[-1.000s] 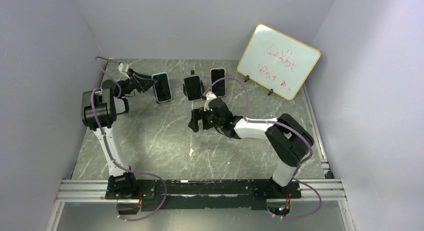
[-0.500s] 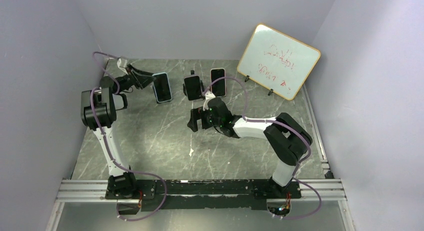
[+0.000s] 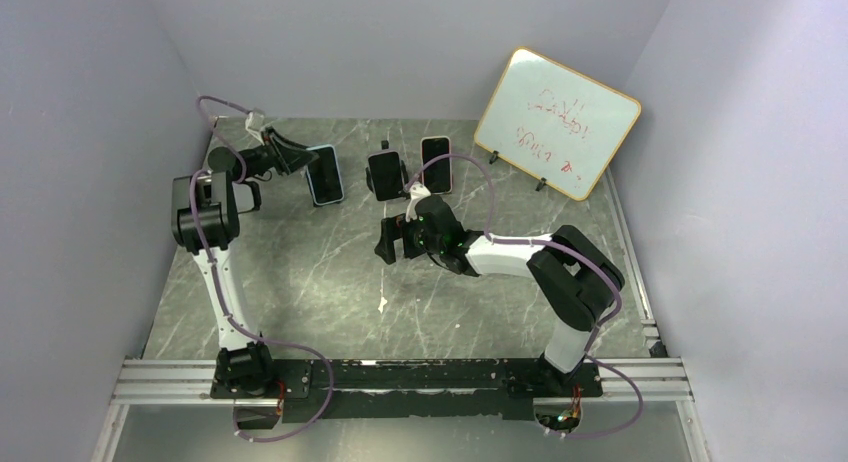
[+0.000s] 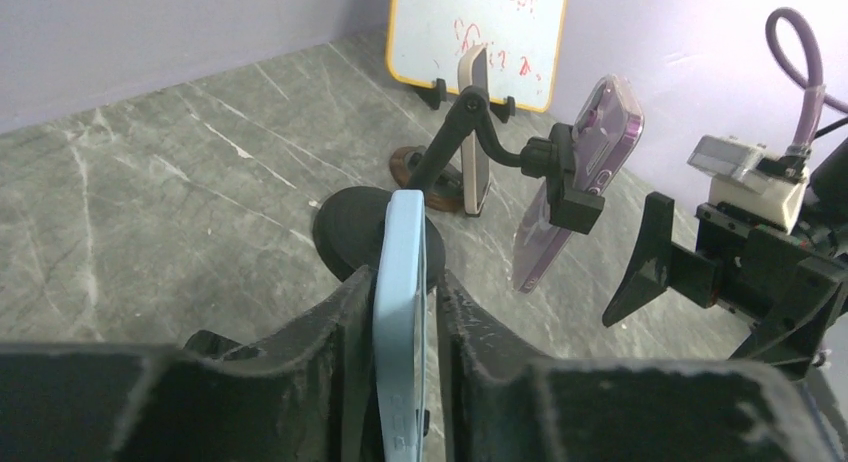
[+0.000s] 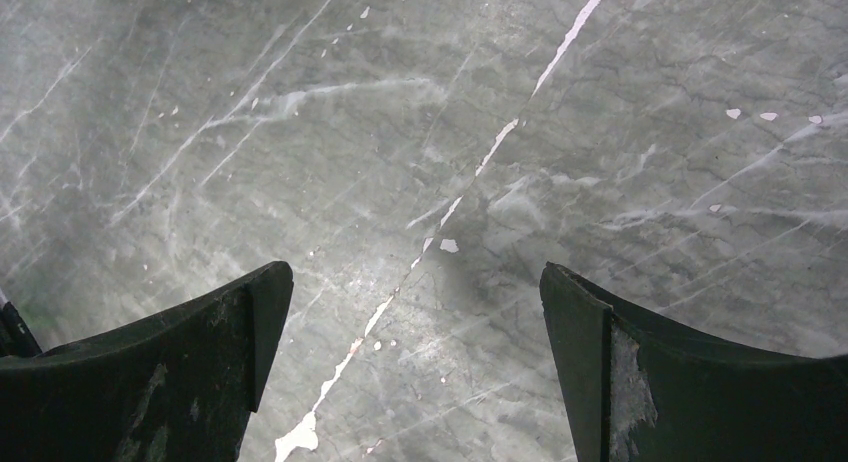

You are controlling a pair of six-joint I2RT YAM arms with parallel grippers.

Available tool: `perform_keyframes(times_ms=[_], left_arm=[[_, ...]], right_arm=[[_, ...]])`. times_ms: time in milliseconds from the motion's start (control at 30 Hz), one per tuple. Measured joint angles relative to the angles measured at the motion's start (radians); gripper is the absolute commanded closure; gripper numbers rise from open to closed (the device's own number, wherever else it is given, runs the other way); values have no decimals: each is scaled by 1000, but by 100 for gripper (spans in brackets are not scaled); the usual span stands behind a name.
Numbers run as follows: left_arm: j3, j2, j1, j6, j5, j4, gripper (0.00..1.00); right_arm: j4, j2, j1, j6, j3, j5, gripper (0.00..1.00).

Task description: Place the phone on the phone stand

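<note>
Near far-left corner, blue phone [image 4: 400, 232] is gripped edge-up in left tool [image 4: 403, 292]; phone stand [image 4: 342, 227] is seen just beyond it; right tool [image 5: 415, 277] is spread wide, empty.

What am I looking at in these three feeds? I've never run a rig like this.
Two robot arms are bolted at the near edge of the table. The top view looks down from above and behind them. Each wrist view looks out along one arm's own fingers. The left gripper is shut on a blue phone. Beyond it, a purple phone sits clamped in a black stand, and a third phone stands upright on a brown base in front of a whiteboard. The right gripper is open and holds nothing, over bare table.
</note>
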Motion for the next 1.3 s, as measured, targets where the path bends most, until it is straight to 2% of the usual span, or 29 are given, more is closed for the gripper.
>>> perform_keyframes(times_ms=[33,67,1300], left_arm=[[1,0,-2,-4,3,0,93],[2,0,-5,-6,5,-1,95],[17,3,18,-5,18,0,95]], right_arm=[[0,0,0,0,0,0,0],[0,0,0,0,0,0,0],[0,11,0,0,0,-11,0]])
